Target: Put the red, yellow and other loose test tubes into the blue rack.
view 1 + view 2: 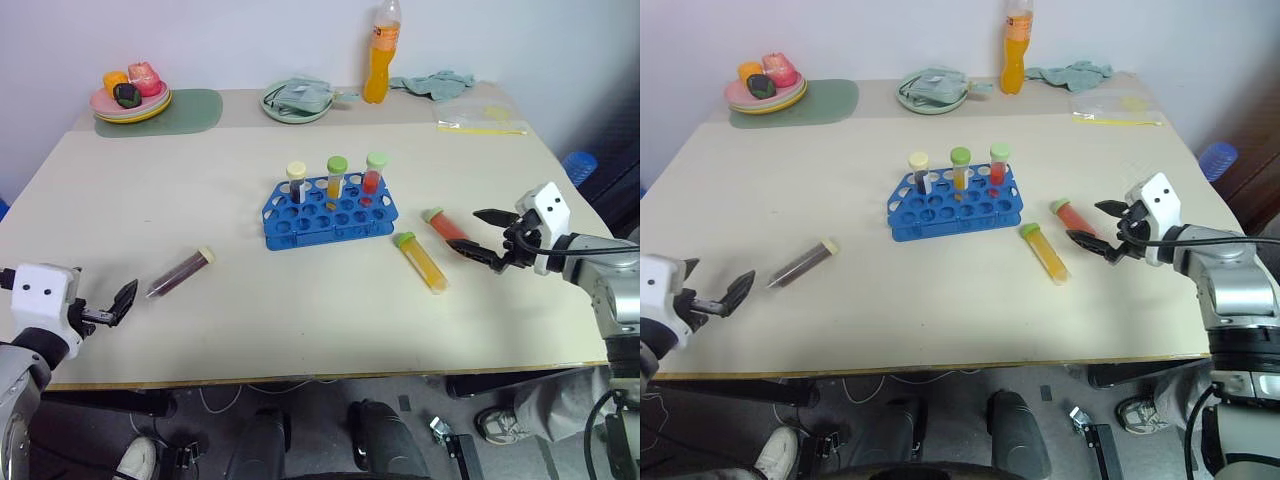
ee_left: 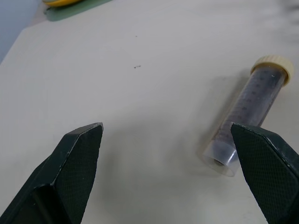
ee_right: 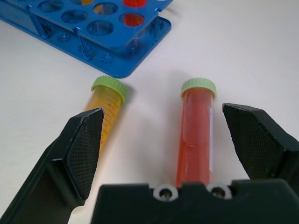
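Grippers stood wide open and empty: right gripper (image 1: 481,240) framed the red tube (image 1: 447,225) lying ahead of its fingertips; left gripper (image 1: 122,303) faced the dark tube (image 1: 181,271). Grasping seemed pending; next, closure on the red tube, then uprighting into the blue rack (image 1: 328,211) beyond.

No legible writing anywhere

The clear plastic tube of dark liquid (image 2: 247,116) carries faint graduation marks, too small to read; the orange drink bottle (image 1: 378,62) shows no readable label.

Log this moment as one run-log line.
rack: three tubes | loose: red tube, yellow tube, dark tube | both jaws open, empty
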`<state>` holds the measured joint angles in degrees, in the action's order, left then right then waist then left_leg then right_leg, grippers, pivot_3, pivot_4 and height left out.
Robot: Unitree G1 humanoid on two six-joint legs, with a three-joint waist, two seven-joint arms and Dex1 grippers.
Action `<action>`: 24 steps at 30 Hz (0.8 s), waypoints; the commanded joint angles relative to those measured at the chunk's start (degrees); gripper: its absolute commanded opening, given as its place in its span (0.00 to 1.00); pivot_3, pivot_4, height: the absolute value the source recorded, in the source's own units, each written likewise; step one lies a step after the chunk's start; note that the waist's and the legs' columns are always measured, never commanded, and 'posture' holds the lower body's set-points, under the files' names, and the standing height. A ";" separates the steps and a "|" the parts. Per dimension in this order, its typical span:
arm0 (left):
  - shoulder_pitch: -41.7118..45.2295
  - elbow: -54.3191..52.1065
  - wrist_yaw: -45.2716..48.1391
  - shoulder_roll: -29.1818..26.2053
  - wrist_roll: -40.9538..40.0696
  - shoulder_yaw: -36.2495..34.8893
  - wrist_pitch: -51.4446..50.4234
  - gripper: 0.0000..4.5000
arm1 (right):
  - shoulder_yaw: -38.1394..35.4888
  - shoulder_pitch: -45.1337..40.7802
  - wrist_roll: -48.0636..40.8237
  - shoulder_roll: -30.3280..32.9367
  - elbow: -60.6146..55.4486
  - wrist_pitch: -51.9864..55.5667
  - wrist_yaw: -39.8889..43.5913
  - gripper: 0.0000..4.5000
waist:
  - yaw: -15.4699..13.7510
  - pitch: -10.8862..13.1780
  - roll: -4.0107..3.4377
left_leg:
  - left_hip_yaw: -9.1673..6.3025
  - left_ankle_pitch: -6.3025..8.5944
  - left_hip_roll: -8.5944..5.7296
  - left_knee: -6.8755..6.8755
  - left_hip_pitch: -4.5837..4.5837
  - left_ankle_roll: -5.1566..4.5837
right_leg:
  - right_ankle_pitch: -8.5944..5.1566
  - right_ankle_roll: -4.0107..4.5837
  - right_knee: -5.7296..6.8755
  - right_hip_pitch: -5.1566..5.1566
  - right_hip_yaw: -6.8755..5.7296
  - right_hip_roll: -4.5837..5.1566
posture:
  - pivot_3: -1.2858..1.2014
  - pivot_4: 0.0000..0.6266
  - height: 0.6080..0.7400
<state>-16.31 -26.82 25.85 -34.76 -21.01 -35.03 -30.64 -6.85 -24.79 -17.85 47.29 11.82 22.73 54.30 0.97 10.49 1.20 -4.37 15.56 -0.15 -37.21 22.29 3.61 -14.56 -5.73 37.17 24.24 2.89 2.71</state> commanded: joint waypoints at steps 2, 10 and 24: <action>-0.12 -1.92 -0.74 0.25 -0.32 -1.80 0.25 1.00 | -0.59 -1.57 0.49 0.14 0.05 -1.06 -0.07 0.99 | 0.00 0.00 0.00 | 0.00 0.00 0.00 0.00 0.00 0.00 | 0.00 0.00 0.00 0.00 0.00 0.00 | 0.52 0.24 1.00; 2.25 -1.85 -1.49 0.49 -0.78 0.82 0.18 1.00 | -1.29 -1.82 0.55 0.08 -1.24 1.60 -1.70 0.99 | -0.03 0.00 0.00 | 0.00 0.00 0.00 0.00 0.00 0.00 | 0.00 0.00 0.00 0.00 0.00 0.00 | 0.52 0.24 1.00; 16.76 -8.10 1.19 3.53 -3.54 26.60 -4.66 1.00 | 5.44 -10.39 2.52 4.67 -9.65 22.75 -5.52 0.99 | 0.19 0.01 -0.06 | 0.00 0.00 -0.01 -0.04 0.01 0.00 | 0.01 0.00 0.02 0.00 0.01 -0.01 | 0.52 0.24 1.00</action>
<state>-0.16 -32.24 26.19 -31.02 -24.42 -10.78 -35.43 -2.27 -32.24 -16.16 50.48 4.66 42.92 48.23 1.16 10.49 1.14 -4.37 15.56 -0.16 -37.25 22.29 3.61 -14.55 -5.73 37.20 24.25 2.91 2.70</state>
